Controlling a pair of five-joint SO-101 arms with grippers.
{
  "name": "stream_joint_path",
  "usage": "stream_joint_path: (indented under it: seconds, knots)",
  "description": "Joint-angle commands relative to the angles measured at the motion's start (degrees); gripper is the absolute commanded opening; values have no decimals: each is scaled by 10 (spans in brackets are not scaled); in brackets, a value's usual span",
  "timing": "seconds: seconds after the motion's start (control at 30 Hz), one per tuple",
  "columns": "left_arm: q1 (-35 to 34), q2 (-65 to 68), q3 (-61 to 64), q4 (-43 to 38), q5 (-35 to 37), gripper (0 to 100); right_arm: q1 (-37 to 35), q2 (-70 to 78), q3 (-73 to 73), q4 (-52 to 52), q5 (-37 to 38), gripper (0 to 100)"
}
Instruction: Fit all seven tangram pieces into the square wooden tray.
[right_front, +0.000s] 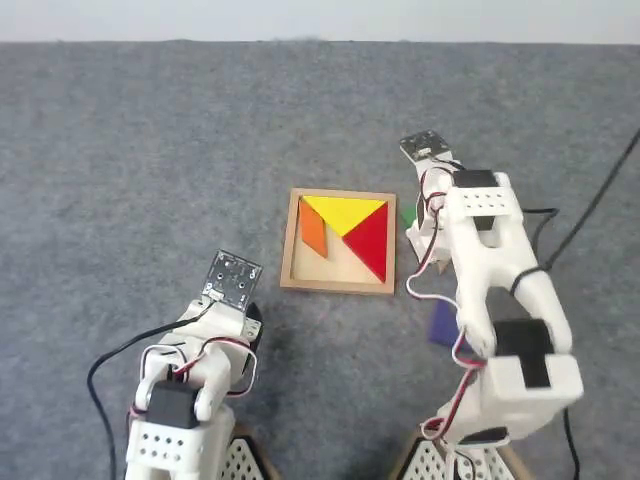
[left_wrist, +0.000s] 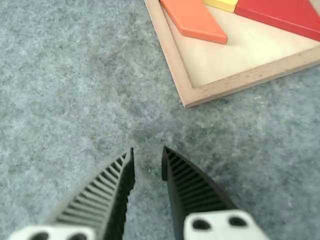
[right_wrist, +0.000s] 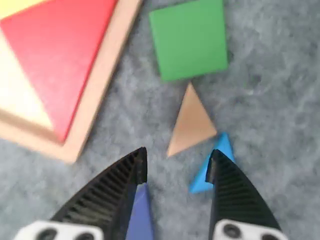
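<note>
The square wooden tray (right_front: 290, 240) holds an orange parallelogram (right_front: 313, 233), a yellow triangle (right_front: 343, 212) and a red triangle (right_front: 370, 242). To the right of the tray my right gripper (right_wrist: 177, 152) hangs open just above the carpet. A tan triangle (right_wrist: 192, 125) lies just ahead of its fingertips. A blue triangle (right_wrist: 212, 167) is by one finger, a purple piece (right_wrist: 140, 215) is under the other, and a green square (right_wrist: 189, 37) lies farther on. My left gripper (left_wrist: 148, 149) hovers near the tray's front left corner (left_wrist: 187, 97), with a narrow gap and nothing between its fingers.
Grey carpet covers the whole table. The right arm (right_front: 490, 250) hides most of the loose pieces from above; a green edge (right_front: 408, 213) and a purple piece (right_front: 443, 322) peek out beside it. The left arm (right_front: 190, 390) stands at the front left.
</note>
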Motion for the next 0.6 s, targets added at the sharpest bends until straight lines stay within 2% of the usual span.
stream_joint_path:
  seconds: [0.0, 0.23, 0.47, 0.57]
  knots:
    - [1, 1, -4, -2, 4, 88, 15, 25, -15, -35, 8, 210]
    - [1, 1, -4, -2, 4, 88, 45, 98, -71, -36, 12, 212]
    - [1, 1, -4, -2, 4, 88, 41, 131, -104, -36, 13, 213]
    - [1, 1, -4, -2, 4, 88, 42, 134, -111, -36, 35, 214]
